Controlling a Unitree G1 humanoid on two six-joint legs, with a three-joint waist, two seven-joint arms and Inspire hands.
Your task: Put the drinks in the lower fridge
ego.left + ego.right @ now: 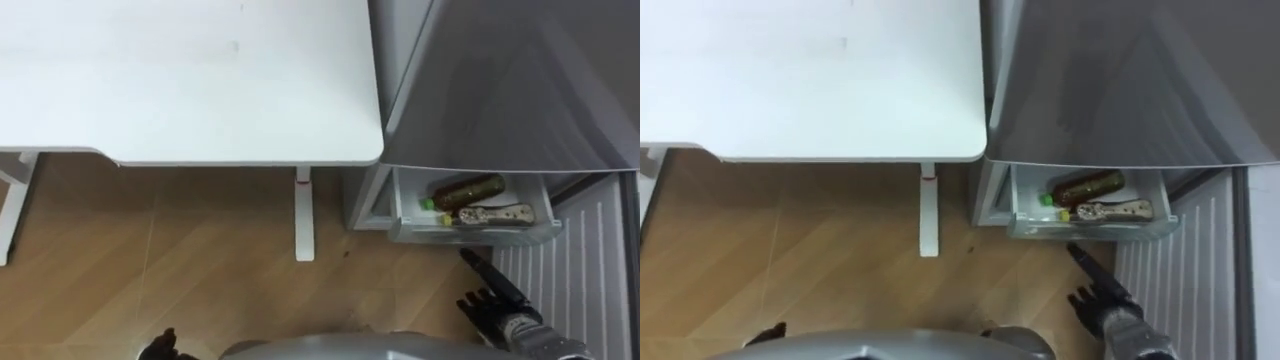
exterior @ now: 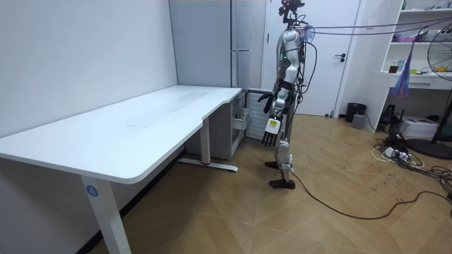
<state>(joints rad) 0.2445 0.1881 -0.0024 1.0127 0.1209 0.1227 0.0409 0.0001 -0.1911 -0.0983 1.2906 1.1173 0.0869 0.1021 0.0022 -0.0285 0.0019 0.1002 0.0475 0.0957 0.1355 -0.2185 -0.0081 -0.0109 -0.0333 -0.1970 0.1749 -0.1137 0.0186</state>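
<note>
The lower fridge drawer (image 1: 402, 208) stands pulled out below the grey fridge body (image 1: 520, 90). Two drinks lie on their sides in it: a brown bottle (image 1: 468, 189) with a green cap, and in front of it a paler bottle (image 1: 492, 215) with a yellow cap. My right hand (image 1: 497, 300) is open just in front of the drawer, fingers straight and pointing at it, holding nothing. My left hand (image 2: 272, 127) hangs open at my side, also empty. In the room view I stand facing the fridge (image 2: 236, 85) beside the table's end.
A white table (image 1: 200, 80) lies to my left, its leg (image 1: 304, 215) on the wooden floor close to the fridge. The open fridge door's ribbed inner face (image 1: 590, 270) is on the right. Behind me, cables cross open floor (image 2: 339, 212).
</note>
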